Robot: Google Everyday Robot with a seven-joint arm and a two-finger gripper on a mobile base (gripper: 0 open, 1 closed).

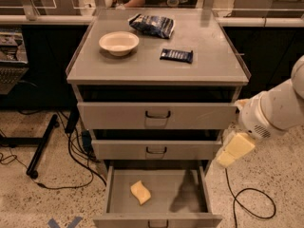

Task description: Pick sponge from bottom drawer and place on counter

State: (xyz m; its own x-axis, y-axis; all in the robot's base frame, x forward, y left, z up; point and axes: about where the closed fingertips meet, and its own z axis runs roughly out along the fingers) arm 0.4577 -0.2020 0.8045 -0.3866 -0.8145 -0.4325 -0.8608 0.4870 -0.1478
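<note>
1. The sponge [140, 192] — a small pale-yellow pad, roughly square — lies flat on the floor of the bottom drawer. It sits left of centre, turned a little askew, and touches none of the walls.
2. The bottom drawer [157, 220] is pulled wide open. It is a shallow grey metal tray, lowest in the cabinet, with a small dark pull handle at the middle of its front panel.
3. The counter [156, 69] is the cabinet's flat matte grey top — square, with thin raised edges along its sides.
4. The gripper [234, 151] hangs just beside the cabinet's right side, higher than the bottom drawer and well apart from the sponge.
</note>
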